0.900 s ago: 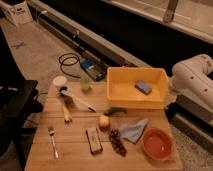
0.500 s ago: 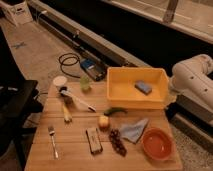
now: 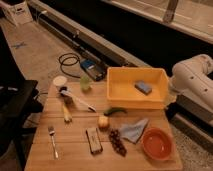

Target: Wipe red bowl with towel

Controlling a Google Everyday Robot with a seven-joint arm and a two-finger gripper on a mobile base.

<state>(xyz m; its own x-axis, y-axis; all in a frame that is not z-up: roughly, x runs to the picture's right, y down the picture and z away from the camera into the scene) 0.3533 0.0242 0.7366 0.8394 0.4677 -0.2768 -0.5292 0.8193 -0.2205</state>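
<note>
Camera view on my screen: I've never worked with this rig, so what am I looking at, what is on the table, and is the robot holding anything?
There is just one camera, looking down at a light wooden table. The bulky white robot arm comes in from the right edge. Its gripper is out of sight: the arm's lower end drops beside the right wall of the yellow plastic bin, so nothing can be seen held. A blue sponge lies in that bin. Your job's things sit at the front right: the round red bowl and, just to its left, the crumpled blue-grey towel, lying on the wood away from the arm. Also there: a dark bunch of grapes, a metal fork and a white-handled brush.
</note>
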